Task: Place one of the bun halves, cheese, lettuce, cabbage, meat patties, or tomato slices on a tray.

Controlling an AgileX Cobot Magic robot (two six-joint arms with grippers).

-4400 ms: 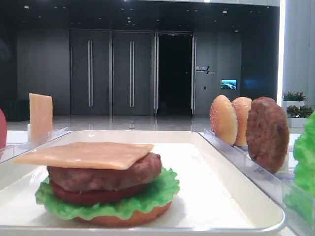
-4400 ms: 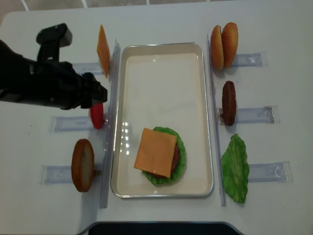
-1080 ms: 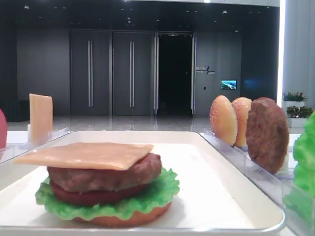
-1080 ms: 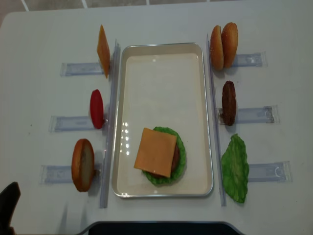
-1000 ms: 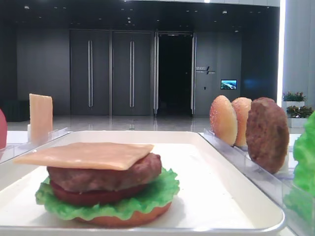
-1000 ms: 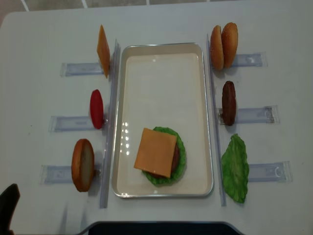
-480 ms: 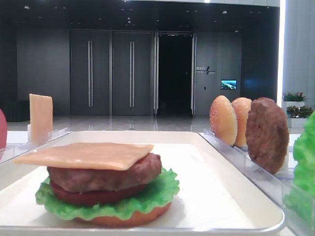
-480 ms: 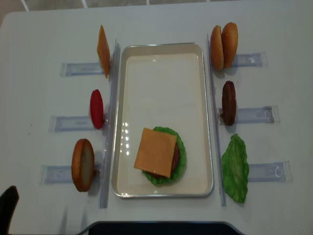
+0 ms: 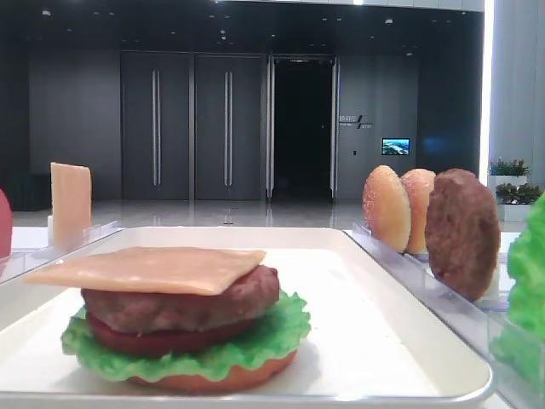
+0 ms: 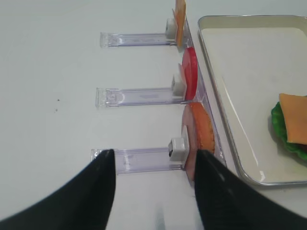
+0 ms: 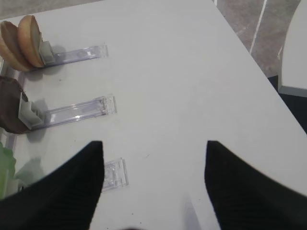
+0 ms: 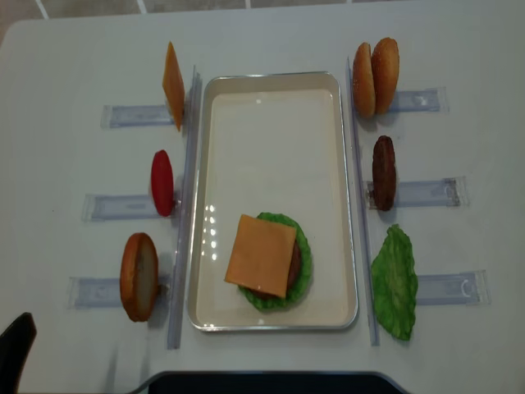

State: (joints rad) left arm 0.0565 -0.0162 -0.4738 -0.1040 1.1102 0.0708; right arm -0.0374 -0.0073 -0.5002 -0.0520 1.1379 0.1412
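No legible writing or brand marks anywhere. Cheese (image 12: pixel 261 255): thin pale orange square, lying flat atop stacked burger near front edge of white tray (image 12: pixel 273 98). Twin slice (image 12: pixel 173 84) upright in clear rack (image 12: pixel 131 116) beside tray's far left corner. Left gripper (image 10: pixel 154 191): jaws apart, empty, over table. Right gripper (image 11: pixel 153 184): jaws apart, empty.

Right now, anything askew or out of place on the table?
Mostly tidy. The cheese on top of the stack in the tray sits rotated, with corners overhanging the patty on the left. The loose lettuce right of the tray stands upright in its rack, like the other spare pieces. No spills or damage.
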